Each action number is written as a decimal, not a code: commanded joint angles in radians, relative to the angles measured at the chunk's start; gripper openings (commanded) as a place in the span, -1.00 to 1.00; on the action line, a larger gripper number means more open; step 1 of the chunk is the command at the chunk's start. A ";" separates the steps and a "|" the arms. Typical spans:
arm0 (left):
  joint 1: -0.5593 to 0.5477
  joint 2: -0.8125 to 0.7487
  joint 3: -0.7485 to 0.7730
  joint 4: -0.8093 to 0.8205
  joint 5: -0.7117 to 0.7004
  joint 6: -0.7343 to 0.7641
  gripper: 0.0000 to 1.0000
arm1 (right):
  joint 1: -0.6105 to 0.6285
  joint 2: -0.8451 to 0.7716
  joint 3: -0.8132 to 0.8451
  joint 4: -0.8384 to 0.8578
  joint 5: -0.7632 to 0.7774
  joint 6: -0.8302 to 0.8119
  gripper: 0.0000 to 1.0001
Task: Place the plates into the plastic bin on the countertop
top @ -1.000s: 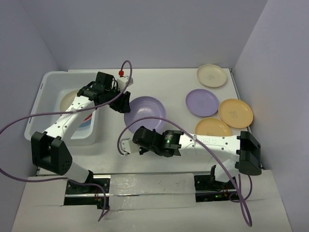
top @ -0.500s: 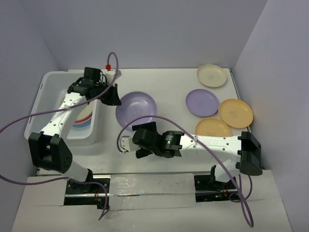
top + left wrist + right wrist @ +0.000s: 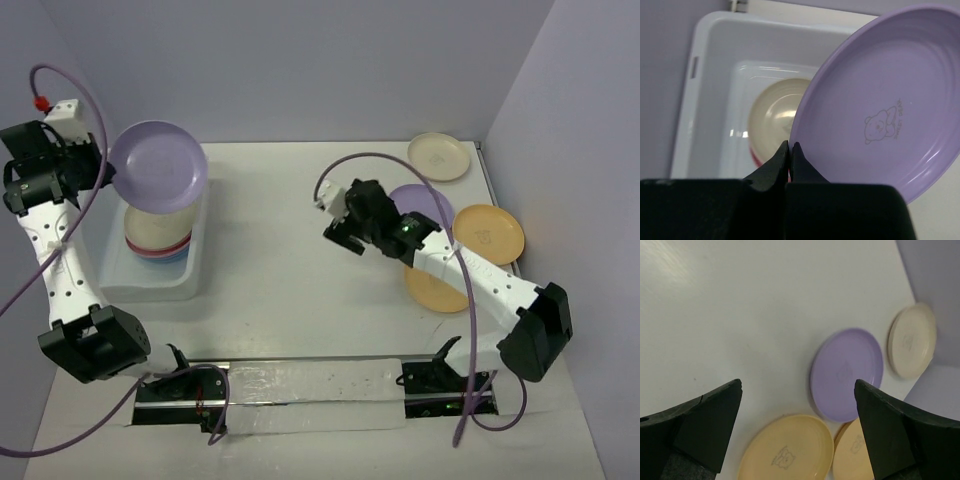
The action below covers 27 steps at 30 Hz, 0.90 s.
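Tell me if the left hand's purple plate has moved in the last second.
Yes. The purple plate went left, from right of the plastic bin to above it, gripped by the left hand.

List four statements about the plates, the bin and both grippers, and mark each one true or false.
1. The left gripper is shut on the rim of a purple plate. True.
2. The right gripper holds an orange plate. False: it is open and empty.
3. The top plate in the plastic bin is cream. True.
4. Only two plates lie on the countertop. False: four do, a cream plate, a loose purple plate and two orange-yellow plates.
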 commanded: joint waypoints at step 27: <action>0.110 0.173 -0.088 0.018 -0.082 0.095 0.85 | -0.531 0.457 0.111 0.045 -0.350 0.128 0.42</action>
